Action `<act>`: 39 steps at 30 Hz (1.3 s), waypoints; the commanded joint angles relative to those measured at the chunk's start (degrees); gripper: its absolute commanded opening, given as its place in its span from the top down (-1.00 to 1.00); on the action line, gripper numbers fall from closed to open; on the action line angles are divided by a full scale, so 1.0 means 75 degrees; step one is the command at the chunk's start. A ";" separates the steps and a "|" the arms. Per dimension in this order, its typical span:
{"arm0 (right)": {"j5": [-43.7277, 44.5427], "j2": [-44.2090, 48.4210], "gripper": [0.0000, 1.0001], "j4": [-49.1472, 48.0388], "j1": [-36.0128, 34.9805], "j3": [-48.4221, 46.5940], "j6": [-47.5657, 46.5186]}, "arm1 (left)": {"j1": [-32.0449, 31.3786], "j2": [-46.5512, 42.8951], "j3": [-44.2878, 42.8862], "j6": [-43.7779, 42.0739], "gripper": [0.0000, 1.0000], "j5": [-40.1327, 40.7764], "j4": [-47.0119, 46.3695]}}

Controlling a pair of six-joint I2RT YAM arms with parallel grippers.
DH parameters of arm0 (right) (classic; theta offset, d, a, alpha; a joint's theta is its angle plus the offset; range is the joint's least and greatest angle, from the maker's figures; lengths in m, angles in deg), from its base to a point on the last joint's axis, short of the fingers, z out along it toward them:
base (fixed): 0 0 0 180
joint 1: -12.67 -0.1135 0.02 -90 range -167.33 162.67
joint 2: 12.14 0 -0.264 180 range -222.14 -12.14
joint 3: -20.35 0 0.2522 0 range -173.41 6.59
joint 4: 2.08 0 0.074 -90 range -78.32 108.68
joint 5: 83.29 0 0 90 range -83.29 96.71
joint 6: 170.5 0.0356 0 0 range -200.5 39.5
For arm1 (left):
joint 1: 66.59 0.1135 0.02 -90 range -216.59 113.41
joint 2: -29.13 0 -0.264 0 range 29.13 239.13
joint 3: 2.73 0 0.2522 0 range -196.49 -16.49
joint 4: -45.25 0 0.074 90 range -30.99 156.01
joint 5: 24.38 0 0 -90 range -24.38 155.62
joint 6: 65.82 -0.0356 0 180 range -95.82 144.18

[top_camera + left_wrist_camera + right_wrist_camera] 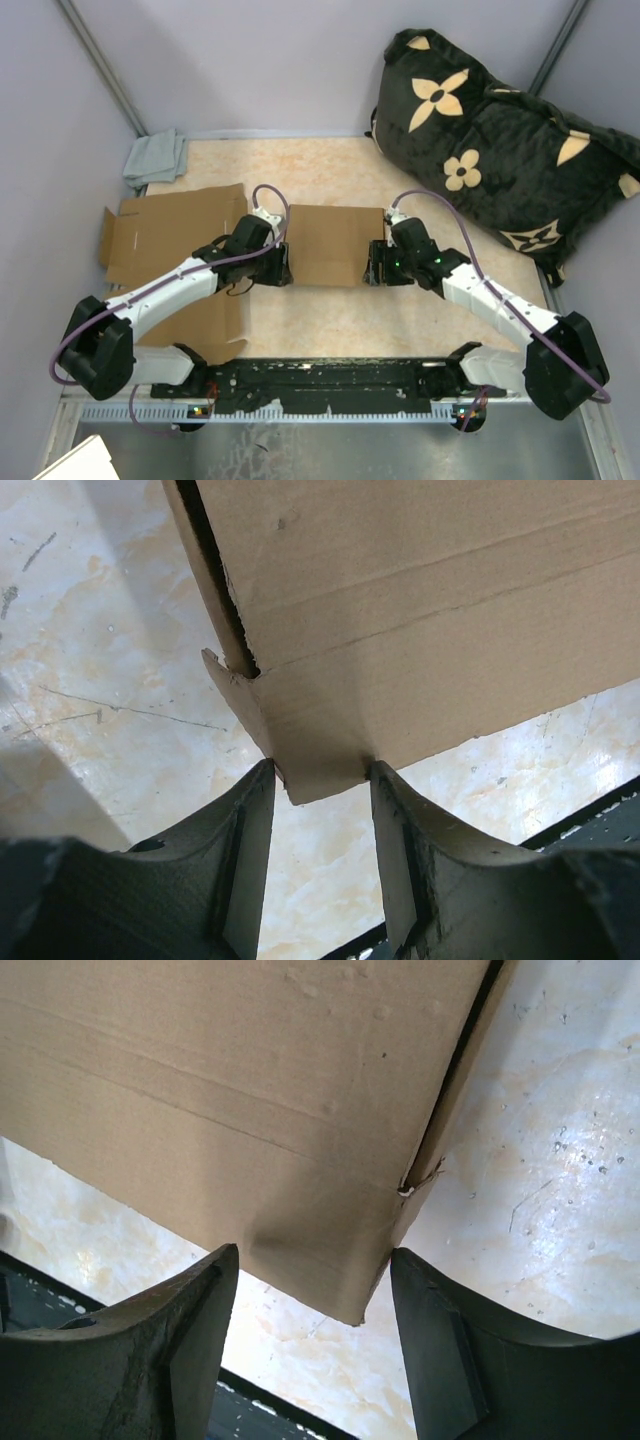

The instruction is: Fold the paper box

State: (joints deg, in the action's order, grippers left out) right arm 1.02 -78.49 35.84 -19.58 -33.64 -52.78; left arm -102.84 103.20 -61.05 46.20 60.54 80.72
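Paper box (335, 245) sits on the bench (330, 325) near its middle, squarely between the two arms, with its slightly longer side running left to right from one end effector to the other. The left end effector (283, 262) meets the box's near-left corner and the right end effector (375, 262) its near-right corner, so neither arm is clearly nearer. The box lies just ahead of each and inward toward the midline. Any folding move probably depends on that symmetry, with both arms acting on the near edge from opposite ends.

The overhead view gives this layout and shows the fingers beyond the wrists. The left wrist view shows the left end effector (320, 770) spread, with the lower corner of a box (420, 610) panel filling the gap between the fingertips. The panel is face-on, so it is not nipped across its thickness. A seam stands slightly open along the box's left side there.

The right wrist view shows the right end effector (315, 1260) spread wider. The box (230, 1090) corner hangs between the fingers and seems to touch the right one, with a small tear at the crease.
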 commanded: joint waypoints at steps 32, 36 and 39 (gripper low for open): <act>-0.1042 -0.0290 -0.32 0.1068 -0.0080 -0.1221 0.0009 | -0.0030 -0.0453 -0.0517 0.0071 0.02 -0.0628 0.0346; -0.1030 -0.0354 -0.32 0.0995 -0.0078 -0.1167 -0.0008 | -0.0030 -0.0443 -0.0506 0.0060 0.03 -0.0627 0.0331; -0.0998 -0.0482 -0.32 0.0901 -0.0082 -0.1039 -0.0067 | -0.0030 -0.0419 -0.0451 0.0055 0.02 -0.0613 0.0296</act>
State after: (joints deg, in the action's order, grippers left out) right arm -3.75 -81.35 45.31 -19.58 -39.63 -52.40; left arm -102.81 100.90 -62.75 46.40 58.25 84.74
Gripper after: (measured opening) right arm 0.660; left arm 0.488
